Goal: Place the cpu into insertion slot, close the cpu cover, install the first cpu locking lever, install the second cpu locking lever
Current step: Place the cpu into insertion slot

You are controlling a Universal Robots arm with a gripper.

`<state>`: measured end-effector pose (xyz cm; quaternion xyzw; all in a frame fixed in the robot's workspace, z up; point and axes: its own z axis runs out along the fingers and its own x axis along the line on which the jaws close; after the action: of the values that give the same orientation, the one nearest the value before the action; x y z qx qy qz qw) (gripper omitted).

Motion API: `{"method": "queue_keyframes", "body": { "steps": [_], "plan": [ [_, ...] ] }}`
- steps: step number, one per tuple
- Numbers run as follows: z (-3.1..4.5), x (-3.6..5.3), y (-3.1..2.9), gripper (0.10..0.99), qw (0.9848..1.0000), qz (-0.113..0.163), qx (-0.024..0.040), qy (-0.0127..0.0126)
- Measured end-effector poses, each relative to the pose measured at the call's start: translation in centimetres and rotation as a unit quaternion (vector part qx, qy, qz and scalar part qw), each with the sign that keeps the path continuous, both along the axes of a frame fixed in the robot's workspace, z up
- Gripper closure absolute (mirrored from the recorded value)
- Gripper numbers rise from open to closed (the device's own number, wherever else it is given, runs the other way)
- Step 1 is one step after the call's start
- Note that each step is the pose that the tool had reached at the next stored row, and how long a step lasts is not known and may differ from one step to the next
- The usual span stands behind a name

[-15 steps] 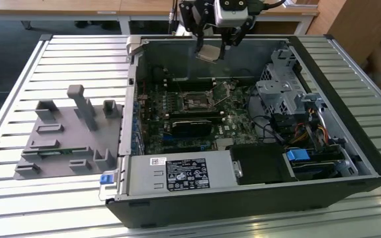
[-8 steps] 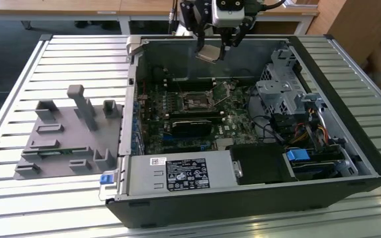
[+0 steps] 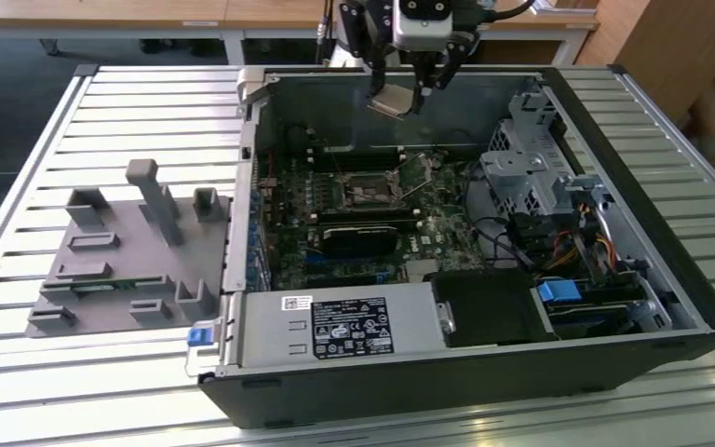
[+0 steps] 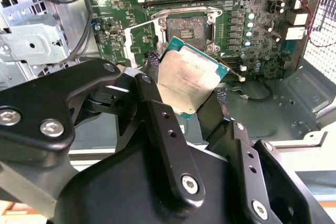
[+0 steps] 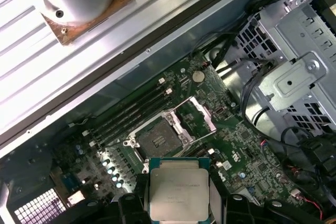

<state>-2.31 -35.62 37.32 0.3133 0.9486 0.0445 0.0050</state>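
Now, end effector [image 3: 400,93] clamped on cpu [image 3: 390,102] by its edges, upper centre of exterior view, above open case [image 3: 655,279]. Socket [image 3: 368,193] bare, mid-frame, well apart; cover [image 5: 205,116] flipped up. Cpu likely light, stiff, smooth-faced, fragile underneath: hold by edges only.

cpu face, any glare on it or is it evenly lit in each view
Second wrist view: the cpu shows a soft pale sheen, nothing blown out. First wrist view: the cpu face is evenly lit. Exterior view: the cpu stands pale against the shadowed case wall.
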Motion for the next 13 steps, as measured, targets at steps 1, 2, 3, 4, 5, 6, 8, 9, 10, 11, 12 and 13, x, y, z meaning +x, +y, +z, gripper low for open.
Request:
{"method": "queue_keyframes", "body": {
  "steps": [1,2,3,4,5,6,8,9,10,11,12,13],
  "plan": [
    [0.00,0.00,0.00,0.545,1.0000,-0.003,-0.0001,0.0000],
    [0.00,0.00,0.00,0.545,1.0000,-0.007,-0.0001,0.0000],
    [-0.01,0.00,0.00,0.545,1.0000,-0.010,-0.0001,0.0000],
    [-0.01,0.00,0.00,0.545,0.9999,-0.013,-0.0002,0.0000],
    [-0.01,0.00,0.00,0.545,0.9999,-0.017,-0.0002,0.0000],
    [-0.02,0.00,0.00,0.545,0.9998,-0.021,-0.0002,0.0000],
    [-0.03,0.00,0.00,0.545,0.9996,-0.028,-0.0003,0.0000],
    [-0.03,0.00,0.00,0.545,0.9995,-0.032,-0.0003,0.0000],
    [-0.03,0.00,0.00,0.545,0.9994,-0.035,-0.0004,0.0000],
    [-0.04,0.00,0.00,0.545,0.9992,-0.039,-0.0003,0.0000],
    [-0.04,0.00,0.00,0.545,0.9991,-0.043,-0.0004,0.0000],
    [-0.04,0.00,0.00,0.545,0.9989,-0.047,-0.0004,0.0000]
  ]
}}
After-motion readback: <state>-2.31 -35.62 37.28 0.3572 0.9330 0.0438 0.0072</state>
